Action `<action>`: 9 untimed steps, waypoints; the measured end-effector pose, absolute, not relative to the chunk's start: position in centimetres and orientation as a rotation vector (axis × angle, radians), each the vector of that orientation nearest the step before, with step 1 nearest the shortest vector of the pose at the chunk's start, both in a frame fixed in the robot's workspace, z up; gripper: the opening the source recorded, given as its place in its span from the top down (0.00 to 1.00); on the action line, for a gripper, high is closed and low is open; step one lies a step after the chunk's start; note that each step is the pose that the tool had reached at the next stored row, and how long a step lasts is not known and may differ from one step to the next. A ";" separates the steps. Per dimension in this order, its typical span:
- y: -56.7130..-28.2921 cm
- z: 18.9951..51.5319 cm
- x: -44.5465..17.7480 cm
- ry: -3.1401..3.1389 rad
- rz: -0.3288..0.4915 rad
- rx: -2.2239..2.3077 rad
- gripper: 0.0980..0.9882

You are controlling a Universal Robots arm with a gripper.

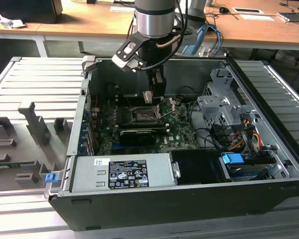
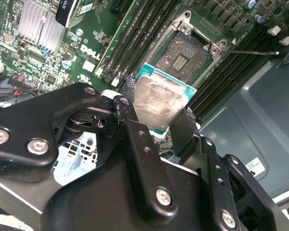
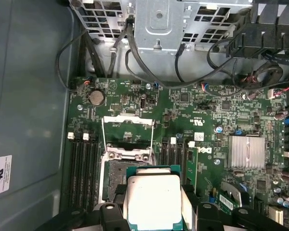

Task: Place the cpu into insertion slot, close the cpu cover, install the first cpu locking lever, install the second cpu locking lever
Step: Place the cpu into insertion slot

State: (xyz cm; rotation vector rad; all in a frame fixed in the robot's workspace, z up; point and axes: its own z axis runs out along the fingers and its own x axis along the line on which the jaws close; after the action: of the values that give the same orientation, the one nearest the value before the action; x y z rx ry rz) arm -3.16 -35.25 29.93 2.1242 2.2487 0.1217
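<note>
Arm's black 2-finger gripper (image 1: 149, 97) hangs inside the open dark-grey computer case (image 1: 189, 214), over the green motherboard (image 1: 178, 128). Jaws are clamped on the cpu (image 1: 148, 96), a small flat square chip with a silvery-grey metal top and a teal-green edge, gripped by 2 opposite sides. In both wrist views the chip (image 2: 160, 103) (image 3: 153, 199) sits between the black fingers (image 2: 135, 132), metal top facing the cameras. The chip is in the air, above the board and apart from it, close to the insertion slot (image 1: 142, 115) but not in it. That slot, a small square black socket with a dark centre and a metal rim, lies bare in the second wrist view (image 2: 185, 55); in the first wrist view it shows partly, just beside the held chip (image 3: 114, 175). The cpu cover (image 3: 127, 120), a thin silver-grey metal frame with a large window, stands swung up and away from the socket. 1 thin wire locking lever (image 2: 253, 52) lies swung out, unlatched; the other I cannot pick out with confidence. Judged progress: 0 of 4 steps complete. Chip is picked and carried near the socket, not seated; cover not closed; neither lever appears fastened.
</note>
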 end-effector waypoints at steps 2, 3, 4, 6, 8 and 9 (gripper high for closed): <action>-35.2 29.8 -3.2 2.249 0.122 2.124 0.52; -35.2 29.8 -3.2 2.249 0.122 2.124 0.52; -35.2 29.8 -3.2 2.249 0.122 2.124 0.52; -35.2 29.7 -3.2 2.249 0.122 2.124 0.52; -35.2 29.7 -3.2 2.249 0.122 2.124 0.52; -35.2 29.7 -3.2 2.249 0.122 2.124 0.52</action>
State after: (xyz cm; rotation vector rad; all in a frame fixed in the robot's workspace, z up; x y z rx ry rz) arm -3.19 -35.25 29.66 2.1243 2.2487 0.1216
